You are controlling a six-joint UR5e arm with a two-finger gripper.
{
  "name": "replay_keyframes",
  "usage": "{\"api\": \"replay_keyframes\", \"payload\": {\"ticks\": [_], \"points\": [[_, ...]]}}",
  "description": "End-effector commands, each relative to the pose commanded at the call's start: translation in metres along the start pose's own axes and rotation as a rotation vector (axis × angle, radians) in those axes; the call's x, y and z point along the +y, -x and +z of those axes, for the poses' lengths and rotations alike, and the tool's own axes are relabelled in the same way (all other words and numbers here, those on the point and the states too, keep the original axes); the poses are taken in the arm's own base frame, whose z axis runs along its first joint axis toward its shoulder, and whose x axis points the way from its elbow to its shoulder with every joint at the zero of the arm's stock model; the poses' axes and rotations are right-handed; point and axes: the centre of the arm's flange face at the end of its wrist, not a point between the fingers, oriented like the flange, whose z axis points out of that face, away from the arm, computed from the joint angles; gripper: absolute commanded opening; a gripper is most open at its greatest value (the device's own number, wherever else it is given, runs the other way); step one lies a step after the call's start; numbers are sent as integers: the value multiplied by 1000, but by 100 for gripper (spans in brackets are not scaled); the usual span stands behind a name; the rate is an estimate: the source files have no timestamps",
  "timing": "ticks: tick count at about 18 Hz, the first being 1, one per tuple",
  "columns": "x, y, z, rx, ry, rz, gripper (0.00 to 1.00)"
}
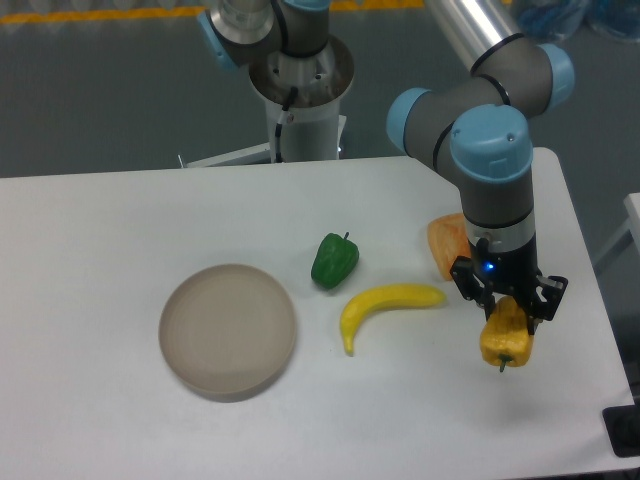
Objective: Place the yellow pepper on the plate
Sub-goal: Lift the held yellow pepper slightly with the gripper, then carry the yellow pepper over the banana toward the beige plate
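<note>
I log: yellow-orange pepper (506, 338), beige-grey plate (228, 331), green pepper (333, 260), yellow banana (385, 305), white table (120, 230), grey-and-blue arm (480, 120).

The yellow pepper (506, 342) is a small, blocky yellow-orange toy with lobed sides. It hangs at the right side of the tabletop, its upper part clamped in the pincer (508, 312) and its short dark stem pointing down. The plate (228, 331), a round, shallow beige-grey dish with a low rim, lies flat well apart to the left.
</note>
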Motion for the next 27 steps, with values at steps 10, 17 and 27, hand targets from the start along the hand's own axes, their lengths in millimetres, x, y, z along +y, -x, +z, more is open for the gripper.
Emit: {"api": "replay_keyframes", "payload": {"ticks": [10,17,27], "points": [[-17,-5,-13,-10,-32,-6,37],[-55,-45,-69,-11,-112,-205,37],[-75,-198,-84,235,-158,-358,37]]}}
